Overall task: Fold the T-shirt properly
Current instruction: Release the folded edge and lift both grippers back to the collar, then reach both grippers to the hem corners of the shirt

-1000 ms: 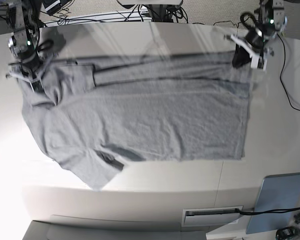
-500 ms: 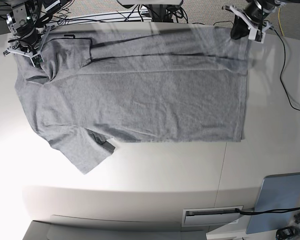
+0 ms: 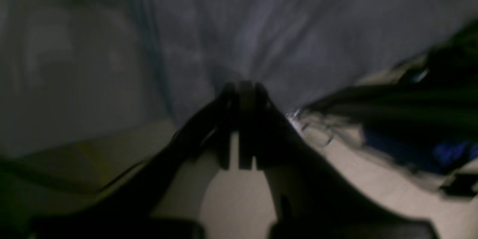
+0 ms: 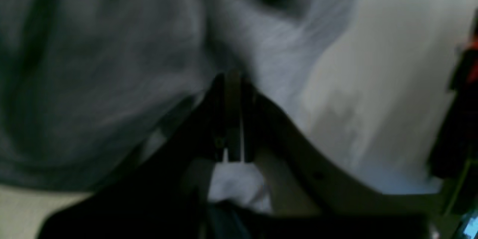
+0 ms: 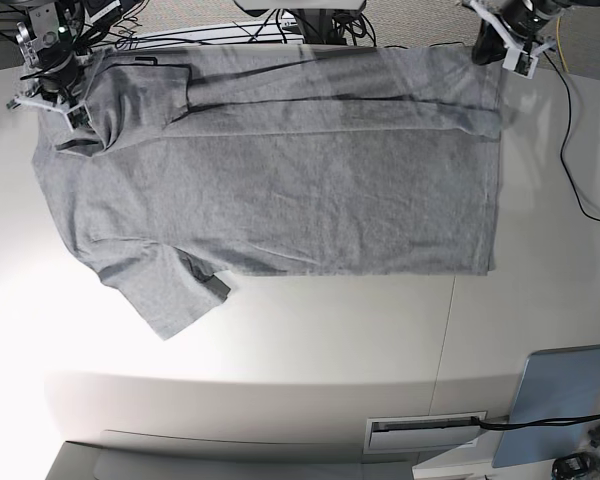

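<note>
The heather-grey T-shirt (image 5: 280, 185) lies spread on the white table (image 5: 310, 340), plain side up, hem at the right, one sleeve (image 5: 170, 295) sticking out at the lower left. My left gripper (image 5: 495, 52) is shut on the shirt's far hem corner at the top right; the left wrist view shows its jaws closed on grey cloth (image 3: 239, 44). My right gripper (image 5: 70, 112) is shut on the shoulder area at the top left; in the right wrist view the jaws pinch cloth (image 4: 112, 63). Both raised edges are lifted off the table.
Cables (image 5: 230, 30) lie along the table's far edge, and one (image 5: 575, 150) hangs at the right. A grey-blue panel (image 5: 560, 400) sits at the lower right, next to a slotted plate (image 5: 425, 432) on the front edge.
Both grippers have pulled the shirt's far edge further back and up. The whole shirt slid away from the front edge and lies flatter and more stretched.
</note>
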{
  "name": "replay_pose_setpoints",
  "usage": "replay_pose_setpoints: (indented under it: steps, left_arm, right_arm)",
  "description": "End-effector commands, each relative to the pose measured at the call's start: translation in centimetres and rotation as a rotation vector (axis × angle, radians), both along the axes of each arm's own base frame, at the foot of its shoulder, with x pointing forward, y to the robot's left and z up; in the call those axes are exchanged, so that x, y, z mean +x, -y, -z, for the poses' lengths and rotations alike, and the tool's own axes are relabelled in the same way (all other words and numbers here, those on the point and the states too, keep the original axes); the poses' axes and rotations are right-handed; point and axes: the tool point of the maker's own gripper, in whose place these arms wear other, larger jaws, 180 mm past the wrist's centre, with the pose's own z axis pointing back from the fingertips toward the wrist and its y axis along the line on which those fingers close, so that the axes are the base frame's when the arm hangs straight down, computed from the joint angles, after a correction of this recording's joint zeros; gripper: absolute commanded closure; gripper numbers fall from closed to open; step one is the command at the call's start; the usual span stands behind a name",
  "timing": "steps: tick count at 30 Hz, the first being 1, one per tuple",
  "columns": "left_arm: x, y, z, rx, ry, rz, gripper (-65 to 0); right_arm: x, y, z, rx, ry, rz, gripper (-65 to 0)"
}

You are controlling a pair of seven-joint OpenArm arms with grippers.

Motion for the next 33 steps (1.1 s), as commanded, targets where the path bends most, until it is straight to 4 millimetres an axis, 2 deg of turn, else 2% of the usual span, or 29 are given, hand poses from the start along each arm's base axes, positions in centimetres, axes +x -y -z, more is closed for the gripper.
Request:
replay_pose_setpoints:
  steps: [1,4,8,11,14,17,18,20,23,26,29,33]
  left_arm:
    - [0.3,-1.0,-0.7,0.042,0.016,-0.004,-2.0]
    - [2.5,-1.3,-3.0,0.068,0.100,0.004,-5.6]
    - [5.5,-1.7,-5.8,0.100,0.209,0.002,-15.1]
    - [8.1,-1.7,-7.2,0.048,0.278,-0.043,-21.4]
    - [11.1,-1.4,-8.1,-0.006,0.318,-0.077,-25.8]
    - [14.9,-1.6,-9.3,-0.044,0.372,-0.106,-26.7]
    - [16.4,-1.8,-9.9,-0.059,0.400,-0.118,-26.7]
    - [19.2,-2.0,-10.8,-0.082,0.445,-0.134,-26.7]
    - [22.7,-2.1,-10.7,-0.102,0.444,-0.148,-26.7]
    - [25.7,-2.4,-9.3,-0.134,0.422,-0.171,-26.7]
    - [28.5,-3.3,-7.6,-0.141,0.394,-0.226,-26.7]
    - [31.9,-4.0,-6.8,-0.163,0.371,-0.276,-26.7]
  right_arm:
    - [1.4,0.0,-1.5,-0.022,0.067,-0.029,0.0]
    - [2.7,-0.6,-3.2,-0.059,0.125,-0.069,0.0]
    - [5.0,-1.5,-5.9,-0.123,0.216,-0.133,0.0]
    - [6.7,-1.8,-7.1,-0.131,0.266,-0.145,0.0]
    - [7.9,-2.3,-7.6,-0.124,0.277,-0.179,-13.6]
    - [9.3,-2.8,-8.6,-0.113,0.335,-0.198,-27.9]
    - [10.0,-3.0,-9.2,-0.107,0.366,-0.206,-30.0]
    - [11.1,-3.6,-10.2,-0.076,0.419,-0.216,-30.2]
    - [12.5,-3.9,-11.3,-0.029,0.471,-0.199,-30.2]
    - [13.6,-3.9,-12.0,0.018,0.491,-0.162,-30.2]
    - [14.1,-3.9,-12.2,0.069,0.489,-0.123,-30.2]
    - [14.7,-4.2,-12.0,0.123,0.484,-0.095,-30.2]
